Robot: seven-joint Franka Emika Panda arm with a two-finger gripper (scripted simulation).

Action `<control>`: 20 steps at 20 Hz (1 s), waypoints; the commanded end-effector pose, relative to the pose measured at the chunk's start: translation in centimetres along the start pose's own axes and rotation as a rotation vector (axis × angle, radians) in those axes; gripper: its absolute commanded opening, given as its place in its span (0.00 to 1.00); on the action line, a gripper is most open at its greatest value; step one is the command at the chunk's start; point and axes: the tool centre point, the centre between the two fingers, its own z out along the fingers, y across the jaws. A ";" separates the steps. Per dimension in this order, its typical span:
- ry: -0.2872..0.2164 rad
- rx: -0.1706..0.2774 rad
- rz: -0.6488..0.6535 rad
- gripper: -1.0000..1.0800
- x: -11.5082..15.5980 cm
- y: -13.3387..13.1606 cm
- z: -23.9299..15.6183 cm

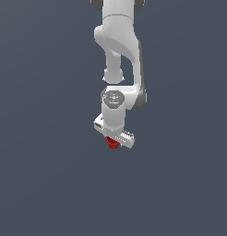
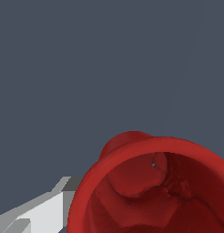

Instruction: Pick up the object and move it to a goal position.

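The object is a small red cup (image 1: 113, 144) with a hollow top. In the exterior view it sits right under the white hand of my gripper (image 1: 114, 141), near the middle of the picture, and the hand hides the fingers. In the wrist view the red cup (image 2: 150, 191) is very close and fills the lower part of the picture, its open inside facing the camera. One white finger (image 2: 41, 211) lies against the cup's outer wall. The other finger is hidden behind the cup. The gripper appears shut on the cup.
A plain dark grey surface (image 1: 41, 184) fills the background in both views. The white arm (image 1: 117, 41) comes down from the top of the exterior view. No goal marker or other object shows.
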 end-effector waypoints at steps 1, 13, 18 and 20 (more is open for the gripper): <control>0.003 0.002 0.000 0.00 0.3 -0.1 -1.2; 0.003 0.001 0.001 0.00 2.3 -0.3 -11.4; 0.003 0.001 0.001 0.00 3.4 -0.5 -16.9; 0.003 0.001 0.001 0.00 3.9 -0.5 -19.1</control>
